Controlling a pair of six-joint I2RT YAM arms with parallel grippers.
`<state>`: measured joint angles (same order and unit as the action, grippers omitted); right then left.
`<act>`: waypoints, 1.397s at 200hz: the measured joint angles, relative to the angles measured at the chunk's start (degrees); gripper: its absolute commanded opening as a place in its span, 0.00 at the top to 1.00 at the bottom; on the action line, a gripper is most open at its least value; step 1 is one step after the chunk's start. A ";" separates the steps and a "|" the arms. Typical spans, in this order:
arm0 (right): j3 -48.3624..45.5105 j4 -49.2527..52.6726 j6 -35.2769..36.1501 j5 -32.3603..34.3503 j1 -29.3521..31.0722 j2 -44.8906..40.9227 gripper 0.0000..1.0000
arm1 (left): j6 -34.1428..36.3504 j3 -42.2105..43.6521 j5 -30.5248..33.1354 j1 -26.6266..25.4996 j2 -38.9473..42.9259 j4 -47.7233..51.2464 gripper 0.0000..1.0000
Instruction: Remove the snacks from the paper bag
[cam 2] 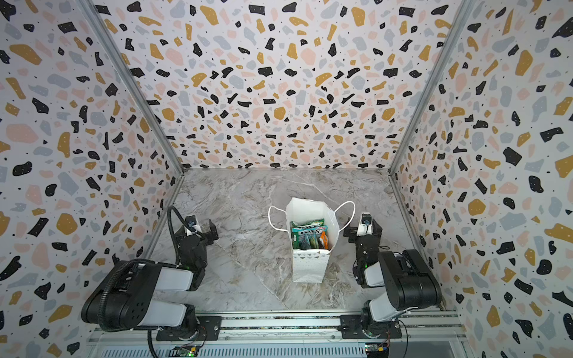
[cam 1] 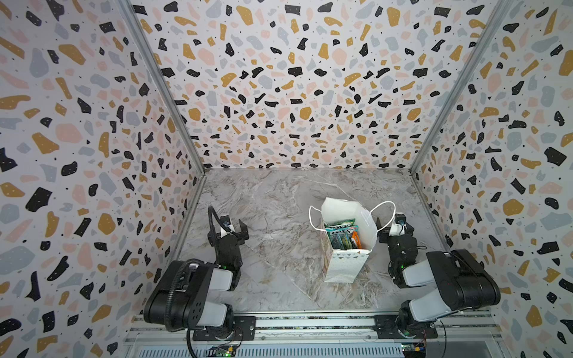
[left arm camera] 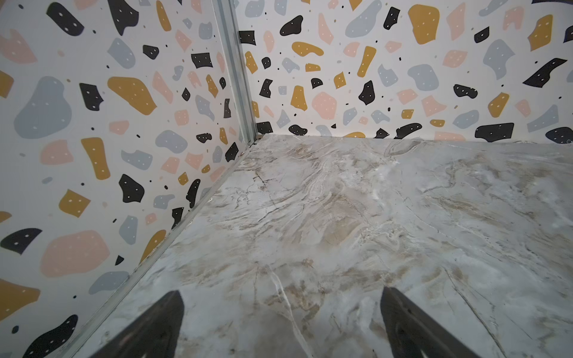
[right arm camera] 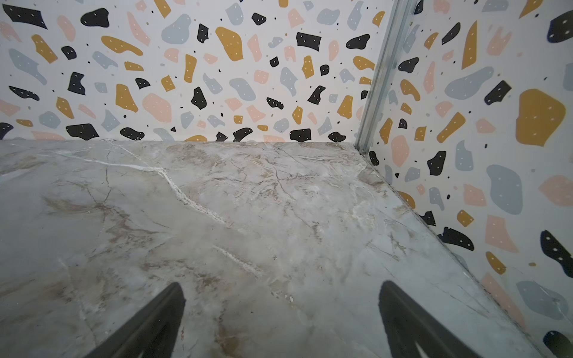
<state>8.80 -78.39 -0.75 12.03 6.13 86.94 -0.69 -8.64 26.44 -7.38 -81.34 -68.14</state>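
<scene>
The paper bag [cam 1: 340, 267] [cam 2: 310, 267] stands upright on the marble table, right of centre, with its mouth open upward and a white cord handle looping out to each side. The snacks [cam 1: 342, 234] [cam 2: 309, 237] stand packed inside it: several green and teal packets and an orange one. My right gripper [cam 1: 394, 228] [cam 2: 363, 230] [right arm camera: 281, 284] is open and empty just right of the bag, near its right handle loop. Well left of the bag, my left gripper [cam 1: 228, 229] [cam 2: 197, 231] [left arm camera: 281, 291] is also open and empty. Both wrist views show bare marble and the patterned walls.
Terrazzo-patterned walls [cam 1: 93, 186] [left arm camera: 93, 155] [right arm camera: 496, 155] close in the table on the left, back and right. An aluminium rail [cam 1: 310, 322] carrying both arm bases runs along the front edge. The marble tabletop [cam 1: 279, 201] stretches behind and left of the bag.
</scene>
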 measured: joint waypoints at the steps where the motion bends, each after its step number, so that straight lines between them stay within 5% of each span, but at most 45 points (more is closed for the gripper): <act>1: 0.00 0.00 0.00 0.00 0.00 0.00 0.01 | 0.00 0.00 0.00 0.00 0.00 0.00 0.00; 202: -0.09 -0.33 0.02 -0.02 0.00 -0.02 0.01 | -0.20 0.00 0.66 0.00 0.20 0.24 0.00; 252: -1.01 4.15 -0.44 3.50 0.63 -10.19 0.01 | -6.56 -8.20 5.81 0.00 12.61 21.18 0.00; 279: 0.68 15.80 -3.87 4.98 0.98 -18.25 0.01 | -13.84 -18.88 1.49 -0.26 18.82 38.53 0.00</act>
<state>9.47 -62.59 -4.62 17.02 7.11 68.69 -14.52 -27.53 27.92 -7.64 -62.52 -29.61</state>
